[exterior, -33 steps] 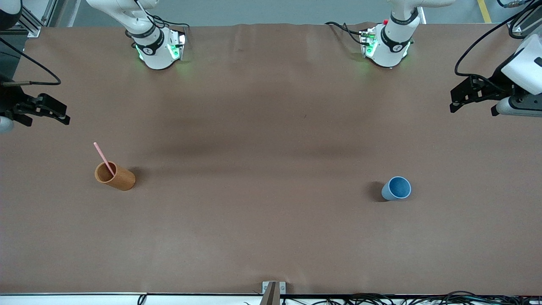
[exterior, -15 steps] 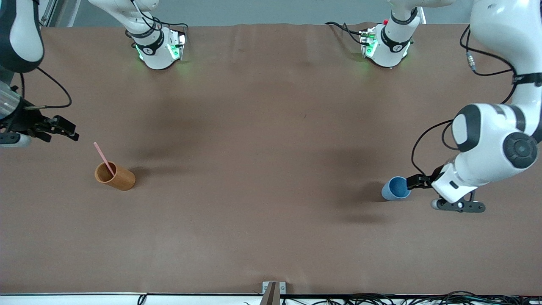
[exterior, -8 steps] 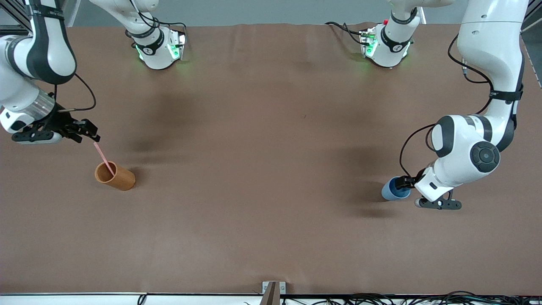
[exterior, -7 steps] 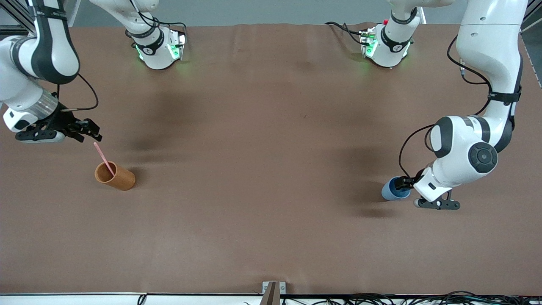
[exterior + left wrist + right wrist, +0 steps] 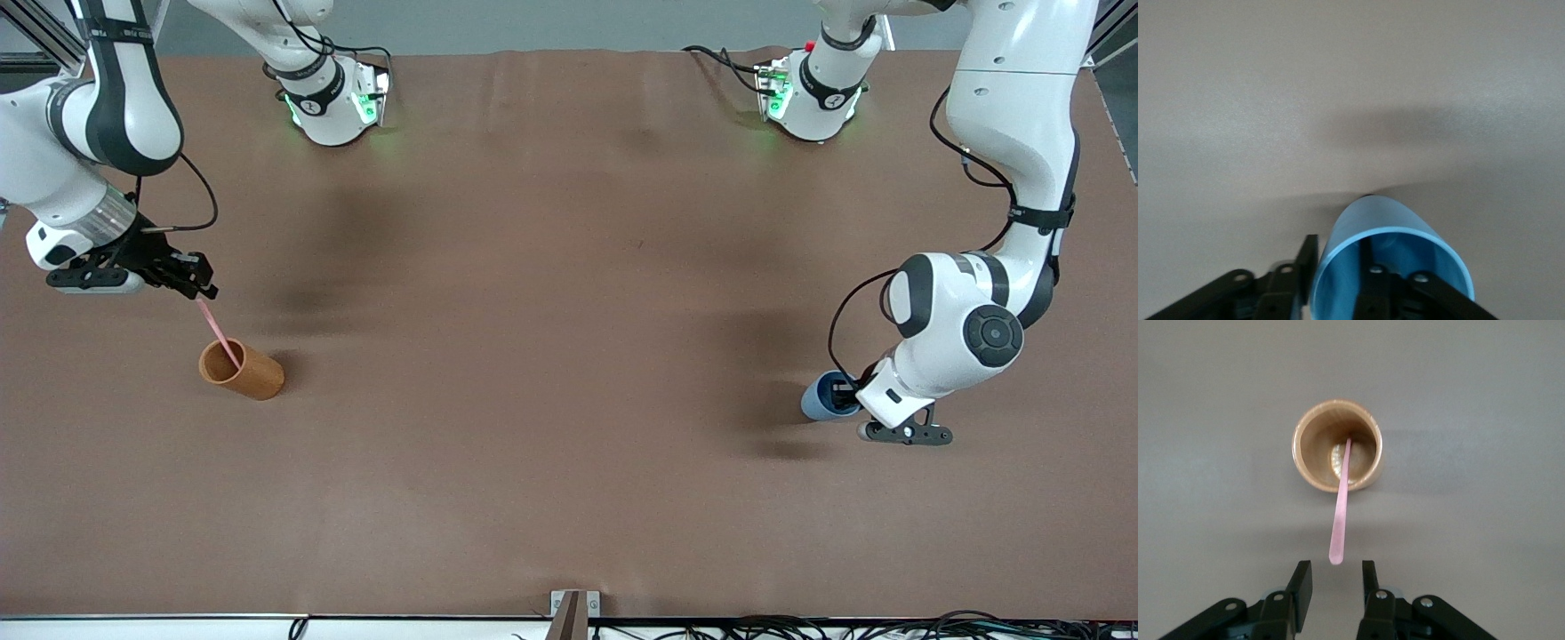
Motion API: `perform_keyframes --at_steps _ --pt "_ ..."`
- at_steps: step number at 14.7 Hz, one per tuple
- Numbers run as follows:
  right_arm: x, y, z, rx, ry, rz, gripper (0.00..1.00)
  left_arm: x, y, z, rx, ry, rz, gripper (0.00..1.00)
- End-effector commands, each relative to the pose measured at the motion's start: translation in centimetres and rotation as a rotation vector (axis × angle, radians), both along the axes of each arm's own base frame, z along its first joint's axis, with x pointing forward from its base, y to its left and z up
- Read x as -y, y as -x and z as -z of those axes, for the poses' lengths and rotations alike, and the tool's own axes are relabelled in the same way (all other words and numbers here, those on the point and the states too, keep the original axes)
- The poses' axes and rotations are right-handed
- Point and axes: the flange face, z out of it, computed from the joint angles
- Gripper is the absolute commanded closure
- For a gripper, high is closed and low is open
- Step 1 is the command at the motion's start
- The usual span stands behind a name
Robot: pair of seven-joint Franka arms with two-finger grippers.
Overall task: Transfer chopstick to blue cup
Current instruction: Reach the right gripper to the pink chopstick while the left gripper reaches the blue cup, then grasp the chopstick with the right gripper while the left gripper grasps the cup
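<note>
The pink chopstick (image 5: 218, 331) leans in the orange-brown cup (image 5: 244, 372) toward the right arm's end of the table. My right gripper (image 5: 206, 289) hovers at its top end. In the right wrist view the chopstick (image 5: 1340, 507) rises from the cup (image 5: 1337, 453), and its tip sits at the mouth of the open right gripper (image 5: 1336, 568), touching neither finger. The blue cup (image 5: 820, 397) stands toward the left arm's end. My left gripper (image 5: 845, 391) is at its rim. In the left wrist view the left gripper (image 5: 1338, 243) straddles the cup's wall (image 5: 1365, 220), one finger outside, one inside, a gap showing.
Brown cloth covers the table (image 5: 569, 356), and nothing else lies on it between the two cups. Both arm bases stand along the edge farthest from the front camera. Cables hang below the table's edge nearest that camera.
My right gripper has moved in to the chopstick's top end and its jaws have narrowed. My left gripper has pushed over the blue cup's rim, and its jaws have narrowed too.
</note>
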Motion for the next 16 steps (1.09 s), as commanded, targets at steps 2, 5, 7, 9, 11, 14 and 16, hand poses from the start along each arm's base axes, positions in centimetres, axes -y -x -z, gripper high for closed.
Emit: perform_keyframes --at_steps 2,5,7,9,11,14,16 --pt "-0.5 0.6 0.0 0.050 -0.004 0.005 0.65 1.9 -0.1 -3.0 0.023 0.007 -0.025 1.00" --pt "-0.4 0.5 0.6 0.045 -0.003 0.008 0.66 8.7 -0.7 -8.2 0.042 0.009 -0.128 1.00" --pt "-0.5 0.5 0.8 0.047 -0.022 0.025 0.66 14.0 0.1 -10.3 0.025 0.035 -0.200 1.00" --pt "-0.8 0.5 1.1 0.043 -0.024 0.022 0.68 20.1 1.8 -11.5 0.024 0.074 -0.285 1.00" --pt "-0.7 0.3 1.2 0.050 -0.021 0.025 0.71 25.9 4.1 -12.0 0.037 0.069 -0.332 1.00" --pt "-0.5 0.2 1.3 0.060 -0.015 0.031 0.74 32.9 7.9 -9.8 0.014 0.055 -0.365 1.00" --pt "-0.6 0.2 1.3 0.058 -0.016 0.031 0.89 35.9 10.0 -7.8 0.002 0.034 -0.373 1.00"
